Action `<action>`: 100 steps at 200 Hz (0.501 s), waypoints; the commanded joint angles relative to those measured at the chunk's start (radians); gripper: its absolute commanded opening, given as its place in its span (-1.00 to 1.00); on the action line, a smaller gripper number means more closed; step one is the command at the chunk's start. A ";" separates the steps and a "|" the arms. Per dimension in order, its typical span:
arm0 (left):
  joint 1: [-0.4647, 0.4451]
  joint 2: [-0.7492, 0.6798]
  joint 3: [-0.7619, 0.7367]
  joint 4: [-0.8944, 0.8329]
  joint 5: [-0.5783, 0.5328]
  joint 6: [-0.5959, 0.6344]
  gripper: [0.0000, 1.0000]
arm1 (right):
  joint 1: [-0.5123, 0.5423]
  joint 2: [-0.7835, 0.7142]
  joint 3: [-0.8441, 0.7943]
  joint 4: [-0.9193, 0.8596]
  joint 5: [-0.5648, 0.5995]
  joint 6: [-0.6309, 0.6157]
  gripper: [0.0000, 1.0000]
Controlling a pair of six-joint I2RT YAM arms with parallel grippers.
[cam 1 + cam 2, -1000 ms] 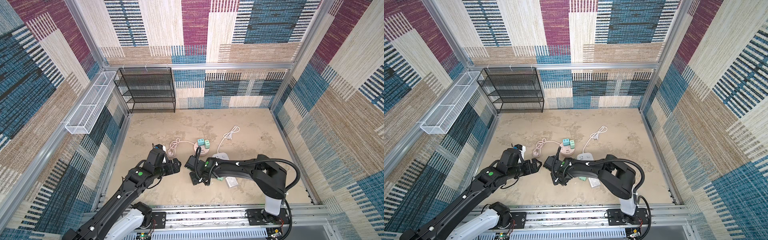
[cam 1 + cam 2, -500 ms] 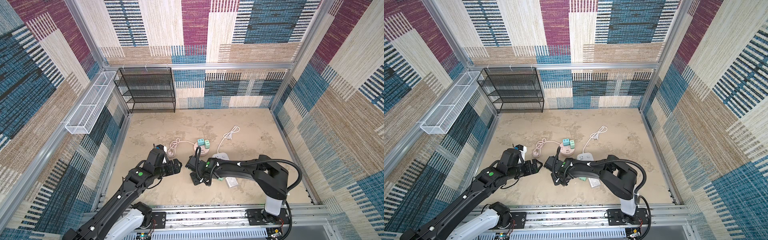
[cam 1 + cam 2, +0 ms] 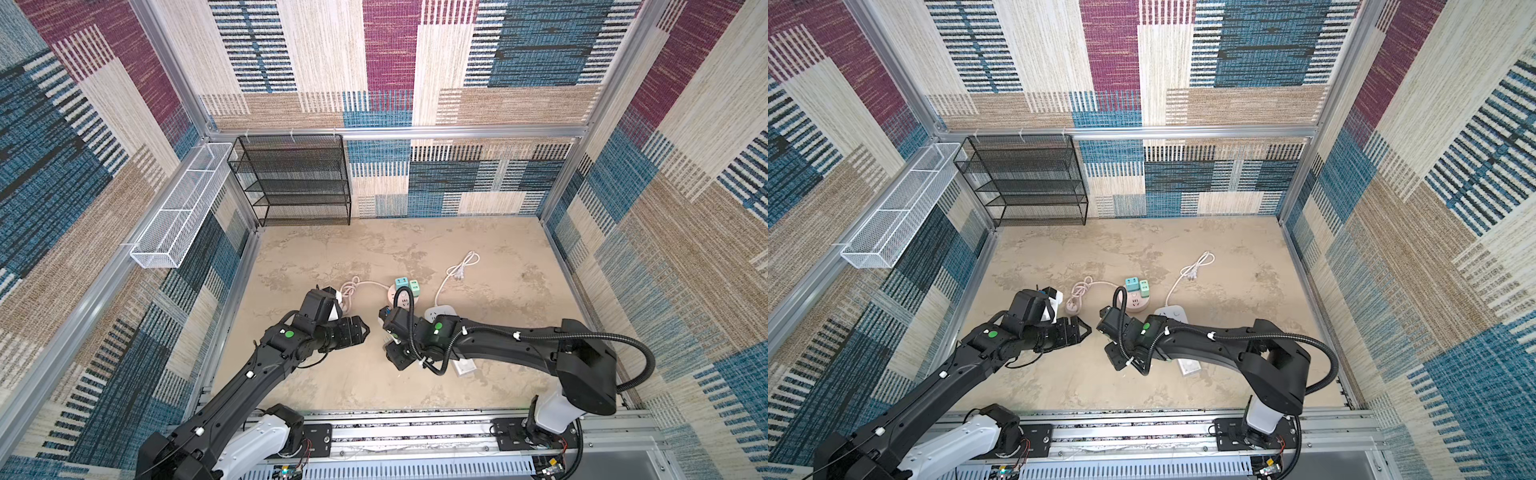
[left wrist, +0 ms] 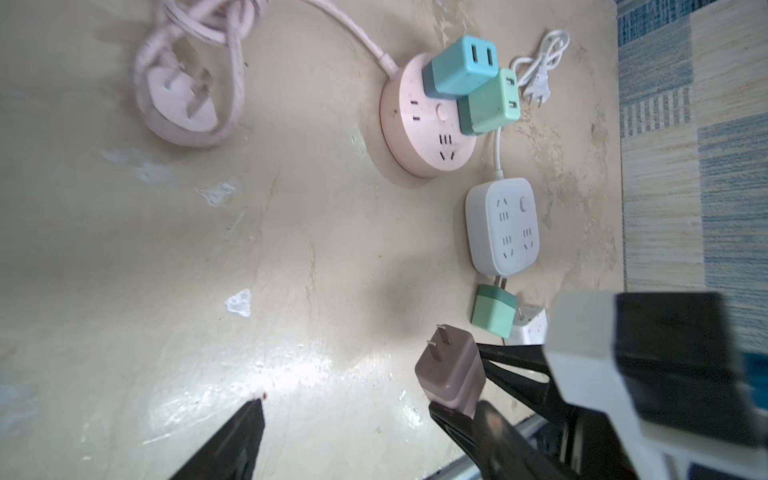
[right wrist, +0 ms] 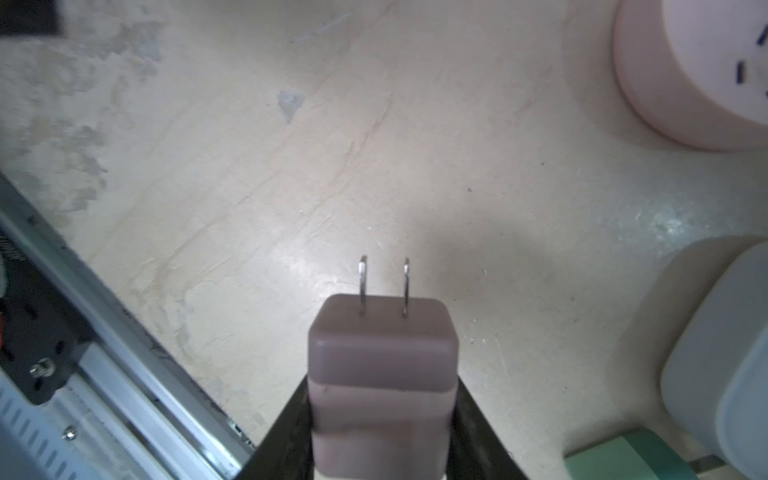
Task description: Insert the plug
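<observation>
Beige, marbled and faintly glossy, the tabletop carries 2 socket blocks near each other: a round pink power strip and a rounded-square white power strip. Both are smooth plastic.

Step in hand, as judged: hand the plug over to the left pincer. The right pincer is clenched on the plug, holding it above bare tabletop, near both strips but over neither. The left pincer is released, grasps nothing, and hovers apart from the right one.

Recommended procedure:
1. Select a free 2-slot socket. Which strip is intended cannot be told. The pink one already bears a teal adapter and a green adapter, so clearance there looks tighter.
2. Turn the wrist until the prongs face the socket squarely, parallel with its slots.
3. Press along the prong axis only. Either strip looks light enough to slide, so brace it with the free pincer.

The plug is a mauve block with rounded edges and a seam around its body. Its 2 prongs are flat, bright metal blades, straight and parallel.
</observation>
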 commanded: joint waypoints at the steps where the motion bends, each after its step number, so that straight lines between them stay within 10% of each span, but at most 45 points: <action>1: 0.001 0.031 -0.005 0.083 0.153 0.010 0.58 | 0.001 -0.036 -0.006 0.082 -0.062 -0.052 -0.84; 100: 0.000 0.040 -0.061 0.226 0.337 -0.054 0.29 | 0.002 -0.068 0.029 0.069 -0.067 -0.078 -0.83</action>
